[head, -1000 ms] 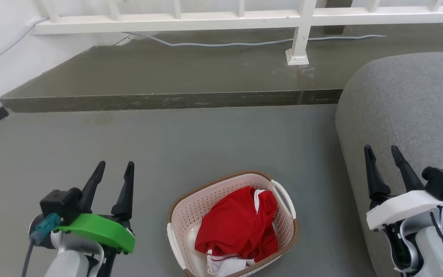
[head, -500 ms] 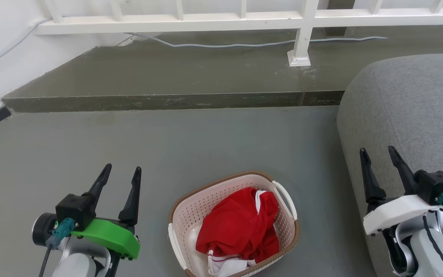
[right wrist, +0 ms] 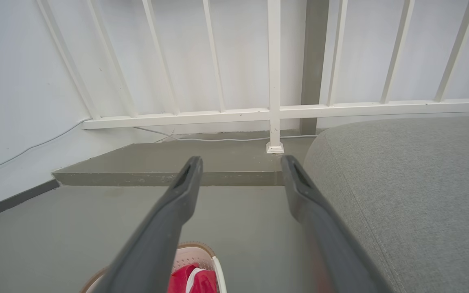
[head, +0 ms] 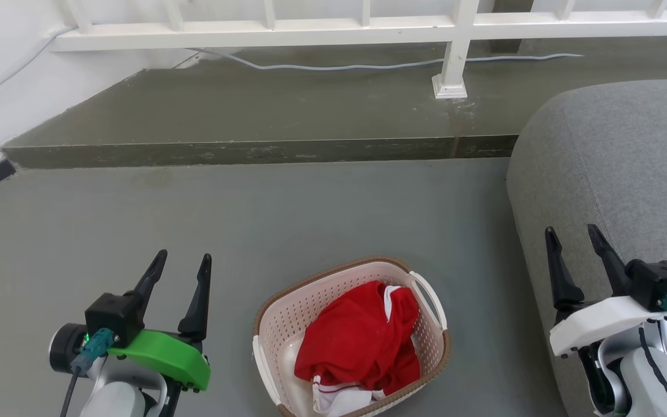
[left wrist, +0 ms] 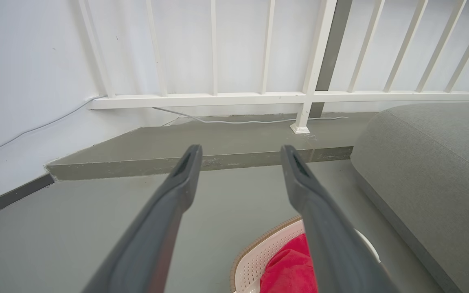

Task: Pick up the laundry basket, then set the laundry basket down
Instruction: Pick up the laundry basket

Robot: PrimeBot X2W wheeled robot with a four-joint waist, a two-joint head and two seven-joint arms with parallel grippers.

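Left end effector (head: 184, 256): fingers apart, empty.
Right end effector (head: 570, 230): fingers apart, empty.
Laundry basket (head: 333, 270): between them.
Grey sofa (head: 629, 162): beside Right end effector.

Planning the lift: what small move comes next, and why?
Probably lower both toward the white handles of the laundry basket: the left end effector and right end effector are open, apart from it, and it sits on the floor.
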